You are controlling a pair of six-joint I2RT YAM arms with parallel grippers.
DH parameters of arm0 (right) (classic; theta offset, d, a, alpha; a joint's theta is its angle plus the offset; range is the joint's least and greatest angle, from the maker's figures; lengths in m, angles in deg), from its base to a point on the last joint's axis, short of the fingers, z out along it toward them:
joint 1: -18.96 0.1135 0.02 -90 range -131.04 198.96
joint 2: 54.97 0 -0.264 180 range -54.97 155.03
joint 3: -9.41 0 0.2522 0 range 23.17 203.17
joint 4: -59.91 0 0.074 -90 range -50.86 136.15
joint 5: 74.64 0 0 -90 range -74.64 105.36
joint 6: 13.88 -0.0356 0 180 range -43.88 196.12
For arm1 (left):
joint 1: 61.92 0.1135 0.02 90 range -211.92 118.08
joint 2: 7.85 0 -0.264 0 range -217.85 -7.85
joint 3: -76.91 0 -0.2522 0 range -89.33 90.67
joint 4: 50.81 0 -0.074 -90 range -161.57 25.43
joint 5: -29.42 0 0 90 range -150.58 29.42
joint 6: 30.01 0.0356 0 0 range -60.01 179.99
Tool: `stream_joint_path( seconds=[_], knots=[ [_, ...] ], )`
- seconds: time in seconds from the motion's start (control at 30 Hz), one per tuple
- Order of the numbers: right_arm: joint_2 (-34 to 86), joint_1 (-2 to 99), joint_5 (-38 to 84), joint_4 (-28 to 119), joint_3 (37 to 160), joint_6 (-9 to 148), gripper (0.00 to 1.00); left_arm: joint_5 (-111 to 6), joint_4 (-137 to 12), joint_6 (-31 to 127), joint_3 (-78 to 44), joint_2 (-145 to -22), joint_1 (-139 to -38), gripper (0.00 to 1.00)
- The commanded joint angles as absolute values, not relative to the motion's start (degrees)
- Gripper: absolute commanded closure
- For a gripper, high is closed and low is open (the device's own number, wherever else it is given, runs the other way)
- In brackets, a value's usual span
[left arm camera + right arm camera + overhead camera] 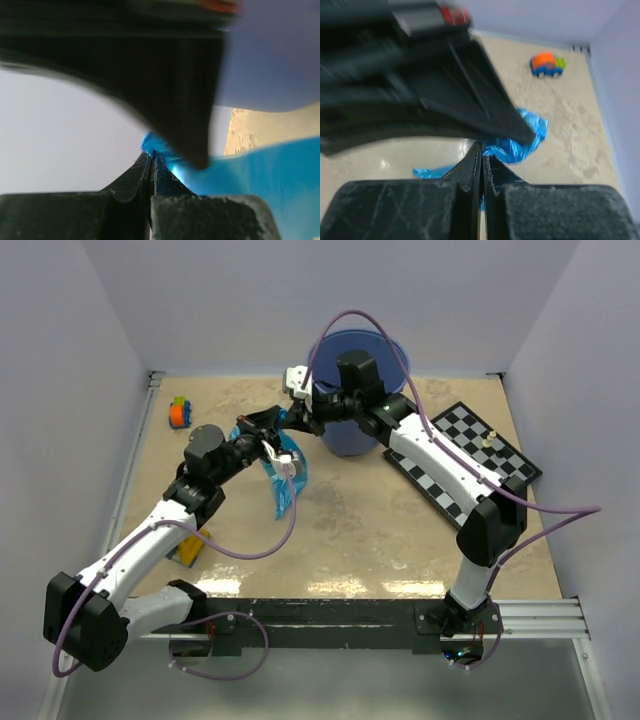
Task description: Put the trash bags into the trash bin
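A crinkly bright-blue trash bag (pixel 285 475) hangs above the table, left of the trash bin (pixel 398 347), a round blue bucket at the back. My left gripper (pixel 284 433) and right gripper (pixel 298 423) meet at the bag's top, tip to tip. The left wrist view shows my left gripper (pixel 150 154) shut, with the trash bag (pixel 180 172) pinched at its tips. In the right wrist view my right gripper (pixel 482 147) is shut on the trash bag (pixel 522 142) too, with film in the slit. Each wrist view is partly blocked by the other gripper's black body.
A black-and-white chessboard (pixel 465 465) lies right of the bin, with a small piece (pixel 489 439) on it. An orange toy car (pixel 180 412) sits at the back left; it is the toy car (pixel 546 65) in the right wrist view. A yellow-and-blue block (pixel 188 548) lies under my left arm.
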State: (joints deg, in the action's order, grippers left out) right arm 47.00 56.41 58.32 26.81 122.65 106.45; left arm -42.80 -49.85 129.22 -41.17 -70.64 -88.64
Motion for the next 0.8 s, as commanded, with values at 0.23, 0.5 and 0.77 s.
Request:
stream_joint_path(
  seconds=[0.23,0.5,0.77],
  knots=[
    [48.5,56.1,51.9,24.9,125.1,110.7,1.00,-36.4,-40.2,139.5,-44.3,-67.6,-92.7,1.00],
    [42.2,56.3,61.0,25.8,127.8,109.2,1.00,-42.7,-44.2,140.1,-44.2,-72.7,-92.5,1.00],
    [44.2,56.0,49.8,28.5,123.8,109.5,1.00,-42.0,-52.4,142.9,-45.7,-68.5,-92.5,1.00]
  ],
)
